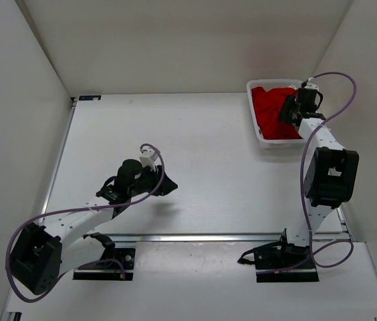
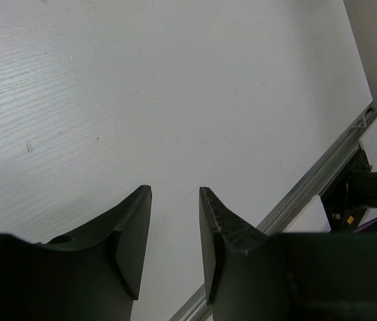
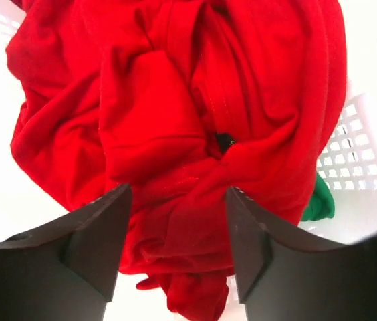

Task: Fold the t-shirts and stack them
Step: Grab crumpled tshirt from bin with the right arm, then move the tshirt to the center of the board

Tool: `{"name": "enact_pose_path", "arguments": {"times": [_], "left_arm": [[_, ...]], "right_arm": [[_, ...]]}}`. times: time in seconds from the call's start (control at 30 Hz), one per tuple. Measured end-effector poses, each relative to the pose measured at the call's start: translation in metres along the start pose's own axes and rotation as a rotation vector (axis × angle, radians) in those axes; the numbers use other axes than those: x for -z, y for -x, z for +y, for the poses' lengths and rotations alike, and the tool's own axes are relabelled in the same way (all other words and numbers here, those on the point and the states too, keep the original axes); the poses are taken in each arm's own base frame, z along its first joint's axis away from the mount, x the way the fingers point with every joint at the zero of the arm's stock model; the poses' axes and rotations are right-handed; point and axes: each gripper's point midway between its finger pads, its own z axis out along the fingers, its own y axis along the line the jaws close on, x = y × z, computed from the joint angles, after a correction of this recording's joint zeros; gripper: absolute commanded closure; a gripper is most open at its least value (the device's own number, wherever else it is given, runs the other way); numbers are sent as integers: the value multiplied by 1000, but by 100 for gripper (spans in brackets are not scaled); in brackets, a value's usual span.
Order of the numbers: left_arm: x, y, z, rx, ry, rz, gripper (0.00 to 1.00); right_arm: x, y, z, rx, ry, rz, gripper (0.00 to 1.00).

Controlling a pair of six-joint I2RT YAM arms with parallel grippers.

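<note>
The bright red t-shirt (image 1: 271, 111) lies crumpled in the white mesh basket (image 1: 261, 139) at the back right; in the right wrist view the red shirt (image 3: 162, 100) fills most of the frame. A bit of the green t-shirt (image 3: 321, 204) peeks out under it by the basket wall. The off-white t-shirt is hidden. My right gripper (image 1: 293, 107) is open and hangs just above the red cloth, its jaws (image 3: 178, 194) spread over a fold. My left gripper (image 1: 165, 185) is open and empty above bare table, as the left wrist view (image 2: 175, 194) shows.
The white table (image 1: 195, 147) is walled at the back and both sides. A metal rail (image 2: 322, 177) runs along the near edge by the arm bases. The basket's mesh wall (image 3: 359, 150) stands to the right of my right gripper.
</note>
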Motion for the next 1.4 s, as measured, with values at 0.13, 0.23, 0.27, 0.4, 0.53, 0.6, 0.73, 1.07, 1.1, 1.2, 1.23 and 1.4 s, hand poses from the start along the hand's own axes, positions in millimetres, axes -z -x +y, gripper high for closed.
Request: {"name": "enact_pose_path", "arguments": {"times": [0.13,0.23,0.27,0.4,0.53,0.6,0.73,1.07,1.1,1.2,1.23,1.4], "left_arm": [[0,0,2,3,8,0,54],[-1,-1,4,3,14,4,54],[-1,-2,5,4,17,5,54],[-1,-2,6,6,24,8,54],[-1,-3,9,10,31,9,54],[-1,-3,10,11,34,10,53],[0,-3,12,12,42,12,53],[2,18,9,13,48,-18,51],[2,25,5,8,42,-30,50],[3,47,-5,-1,21,-73,49],[4,53,-7,1,16,-87,50],[11,70,11,66,51,-132,48]], "right_arm": [[-2,-3,-3,-2,-16,6,60],[-3,-3,-4,-3,-21,8,64],[-3,-4,-4,-5,-23,10,65],[-4,-7,-8,-8,-30,22,69],[-4,-8,-8,-6,-31,24,78],[-4,-8,-10,-5,-35,27,89],[-4,-11,-13,-17,-43,36,99],[61,40,9,-40,45,-126,100],[81,58,21,-36,78,-182,100],[158,120,75,-13,243,-387,100],[191,141,97,-4,317,-462,100],[352,197,191,39,746,-724,100]]}}
